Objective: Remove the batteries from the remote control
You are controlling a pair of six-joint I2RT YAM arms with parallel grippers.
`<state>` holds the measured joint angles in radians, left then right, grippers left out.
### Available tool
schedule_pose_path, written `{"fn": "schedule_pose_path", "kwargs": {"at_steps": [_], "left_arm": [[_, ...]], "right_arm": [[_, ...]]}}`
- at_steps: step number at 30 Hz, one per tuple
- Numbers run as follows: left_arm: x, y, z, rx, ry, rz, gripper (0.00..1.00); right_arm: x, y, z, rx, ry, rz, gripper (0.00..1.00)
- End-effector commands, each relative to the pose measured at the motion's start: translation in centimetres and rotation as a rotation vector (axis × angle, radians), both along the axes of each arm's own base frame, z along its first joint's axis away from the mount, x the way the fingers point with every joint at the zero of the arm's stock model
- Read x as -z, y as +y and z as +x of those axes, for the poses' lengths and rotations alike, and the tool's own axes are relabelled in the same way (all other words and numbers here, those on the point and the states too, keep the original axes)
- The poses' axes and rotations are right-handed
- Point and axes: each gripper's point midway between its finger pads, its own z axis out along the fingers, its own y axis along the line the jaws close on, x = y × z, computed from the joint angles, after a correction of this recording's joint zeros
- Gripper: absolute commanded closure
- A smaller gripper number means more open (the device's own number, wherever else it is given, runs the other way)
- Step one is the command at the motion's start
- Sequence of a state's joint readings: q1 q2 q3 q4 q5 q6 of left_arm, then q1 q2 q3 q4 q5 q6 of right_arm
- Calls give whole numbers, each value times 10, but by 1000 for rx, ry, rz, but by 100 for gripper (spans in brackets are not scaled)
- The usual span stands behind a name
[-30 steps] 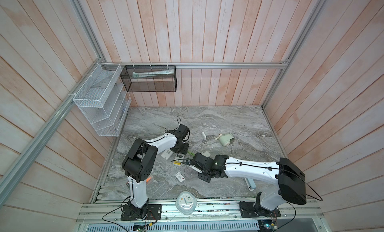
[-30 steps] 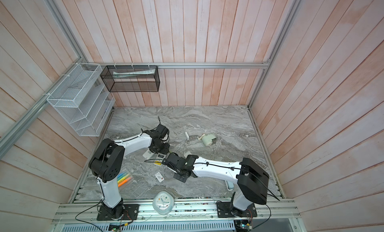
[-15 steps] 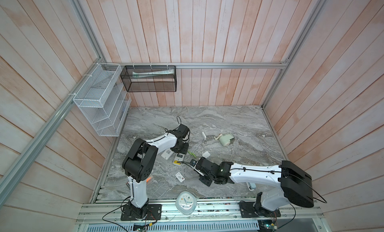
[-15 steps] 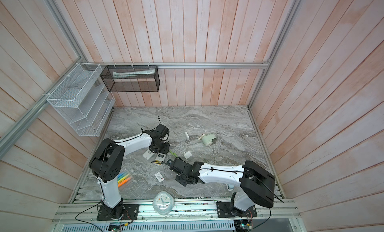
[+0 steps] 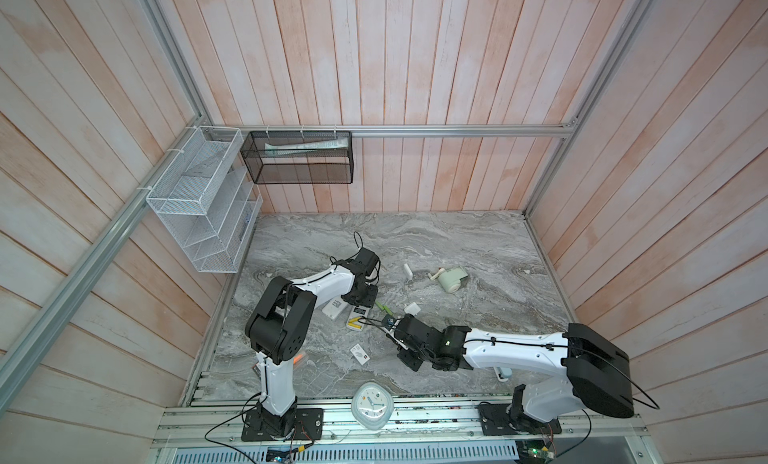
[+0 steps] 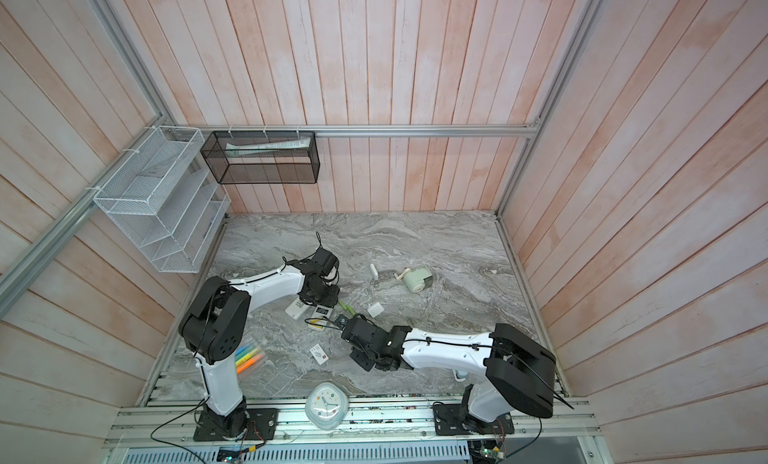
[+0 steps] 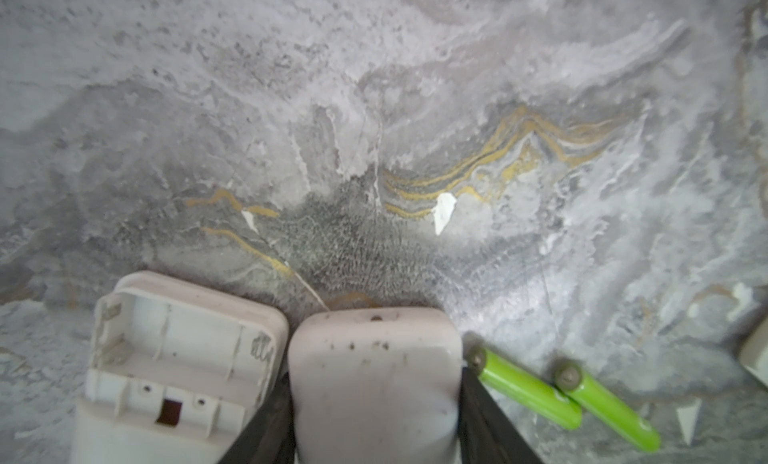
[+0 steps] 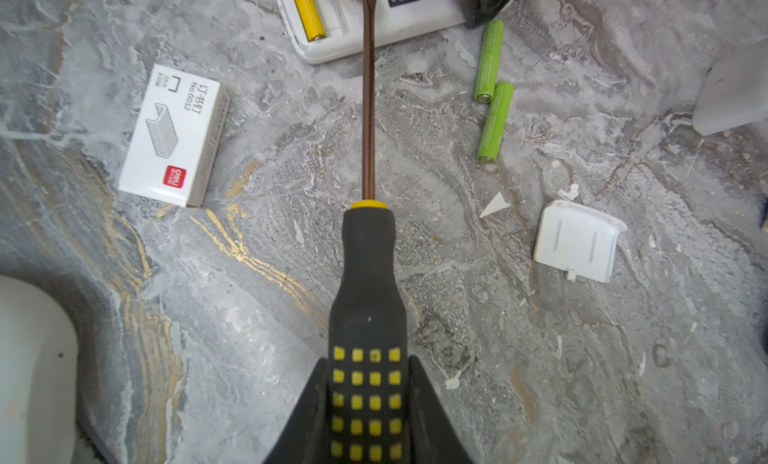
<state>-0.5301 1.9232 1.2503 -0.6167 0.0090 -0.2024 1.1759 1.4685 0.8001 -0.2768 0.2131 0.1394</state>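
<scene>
Right wrist view: the marble table (image 8: 623, 358) fills the frame. The right gripper (image 8: 368, 420) is clenched on the black-and-yellow handle of the screwdriver (image 8: 368, 299). Its shaft runs out over the table to the open battery bay of the white remote control (image 8: 374, 29); the tip is cut off by the frame edge, so contact cannot be told. In the left wrist view, the left gripper (image 7: 374, 424) grasps that remote, with dark fingers (image 7: 266, 424) pressed against its two flanks. A second remote (image 7: 178, 358) lies just beside it, its bay open and bare. The staple box (image 8: 174, 135) lies flat on the table, apart from the remote control. A loose white battery cover (image 8: 575, 241) lies well apart on the opposite side of the shaft. Two green batteries (image 8: 494, 121) are out on the table, overlapping end to end, just beside the remote control. One yellow battery (image 8: 306, 10) sits in the bay; the rest of the bay is out of frame.
</scene>
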Motion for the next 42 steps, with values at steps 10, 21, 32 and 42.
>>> {"fn": "schedule_pose_path", "kwargs": {"at_steps": [10,21,32,42], "left_arm": [[46,8,-27,-11,147,36,46],[39,3,-23,-16,139,14,33],[22,-10,-24,-17,120,-88,19],[7,-13,-25,-20,94,-136,19]], "right_arm": [[-3,-5,5,57,-22,10,100],[-21,15,-7,-1,42,98,100],[-14,27,-24,16,197,120,100],[1,22,-24,74,241,57,100]]}}
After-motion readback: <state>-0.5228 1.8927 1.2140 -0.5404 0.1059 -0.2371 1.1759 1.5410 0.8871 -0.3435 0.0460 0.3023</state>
